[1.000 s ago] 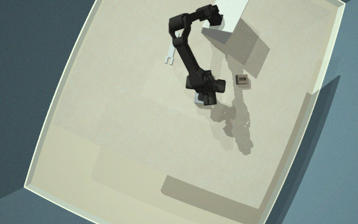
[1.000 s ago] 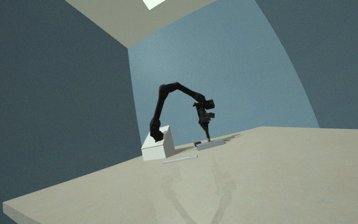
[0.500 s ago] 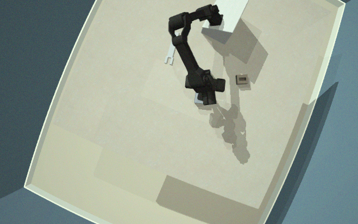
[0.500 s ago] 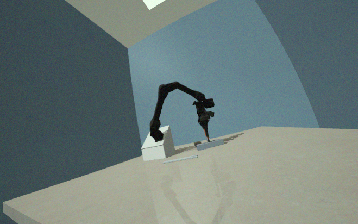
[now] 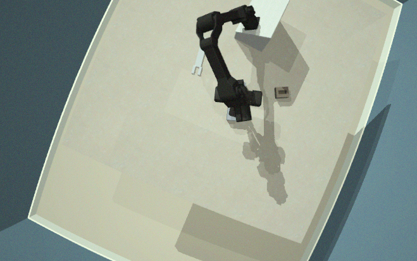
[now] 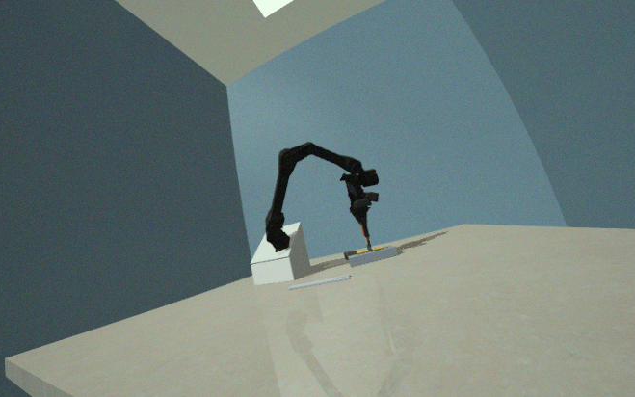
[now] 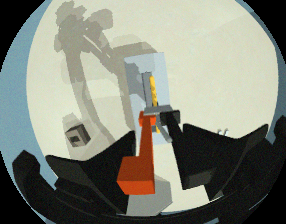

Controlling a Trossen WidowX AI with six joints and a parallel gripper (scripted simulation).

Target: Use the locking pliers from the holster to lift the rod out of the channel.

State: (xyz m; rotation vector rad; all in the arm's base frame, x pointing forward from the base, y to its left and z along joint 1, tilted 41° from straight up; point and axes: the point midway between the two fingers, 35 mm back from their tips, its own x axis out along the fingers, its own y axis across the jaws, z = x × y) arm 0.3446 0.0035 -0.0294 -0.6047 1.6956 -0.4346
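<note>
"Beige first — what fills the views?"

"A broad tabletop (image 5: 138, 146) (image 6: 458, 305) (image 7: 219, 60). The black arm (image 5: 216, 63) (image 6: 279, 187) arches over it, beside a white sloped box (image 5: 274, 16) (image 6: 273, 271)."

"And the gripper (image 6: 362, 217) (image 7: 159, 131)?"

"Pointing down, pinching the pliers (image 6: 364, 231) (image 7: 144, 167) by the handles, one orange, one black. Their grey head is down at the pale blue block (image 5: 230, 116) (image 6: 373, 256) (image 7: 159, 65); I can't tell whether they're locked."

"What else is lying about?"

"A pale forked tool (image 5: 199, 59) (image 6: 319, 282) (image 7: 222, 132), flat and apart from the block. Then a brown holster (image 5: 277, 92) (image 6: 349, 254) (image 7: 84, 133) with a slot in its top, near the block."

"So where's the rod (image 6: 361, 252) (image 7: 153, 92)?"

"At the block's channel — yellow, low, lengthwise with the block. In the wrist view its long axis runs nearly up and down, upper end leaning slightly left, a little askew to the channel. The pliers' head crosses it. Outside, its yellow shows along the block's top edge."

"Any writing?"

"None I can read."
</note>
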